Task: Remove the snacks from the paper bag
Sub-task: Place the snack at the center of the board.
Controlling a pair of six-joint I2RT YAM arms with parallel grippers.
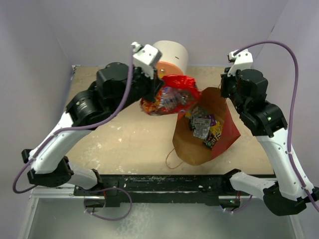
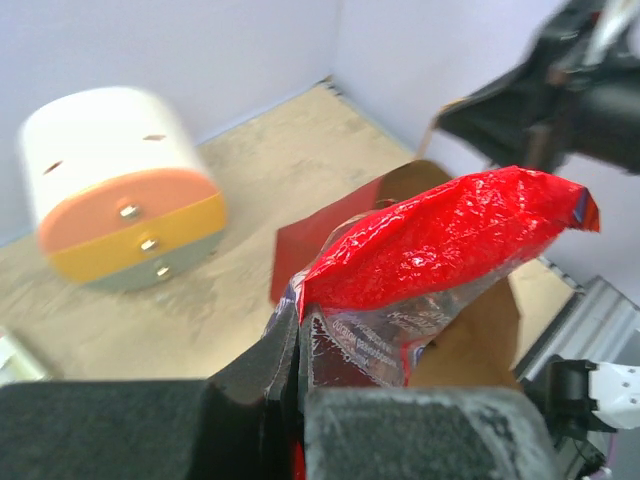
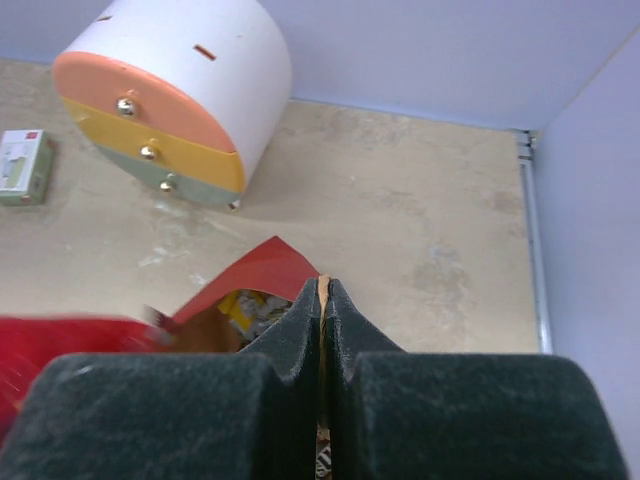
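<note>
— Where is the chip bag point(image 1: 172, 97) to be found?
— It is held up off the table point(image 1: 124, 139), in front of the drawer unit point(image 1: 172, 56) and just left of the paper bag point(image 1: 192, 149). Its right end is seen at the paper bag's rim.
— By what is it held?
— By the left gripper point(image 1: 155, 89). The jaws are pressed together on the crinkled edge of the chip bag; in the left wrist view, red foil and clear film are seen pinched between the fingers point(image 2: 270, 370).
— And the right gripper point(image 3: 322, 295)?
— It is closed as well. A thin brown strip is seen clamped between its fingers in the right wrist view, and from above it is placed at the far rim of the paper bag, so the loop handle there is taken to be what is gripped.
— How is the paper bag lying?
— Its mouth is spread wide, with the brown inside shown to the overhead camera and the red outside seen along the right edge. One loop handle point(image 1: 172, 160) is laid on the table at the near side.
— What is left inside?
— Small wrappers point(image 1: 204, 127), silver, yellow and dark, are heaped together within the paper bag.
— Anything else noted?
— A small white-green box point(image 3: 22, 165) is seen on the table left of the drawer unit
</note>
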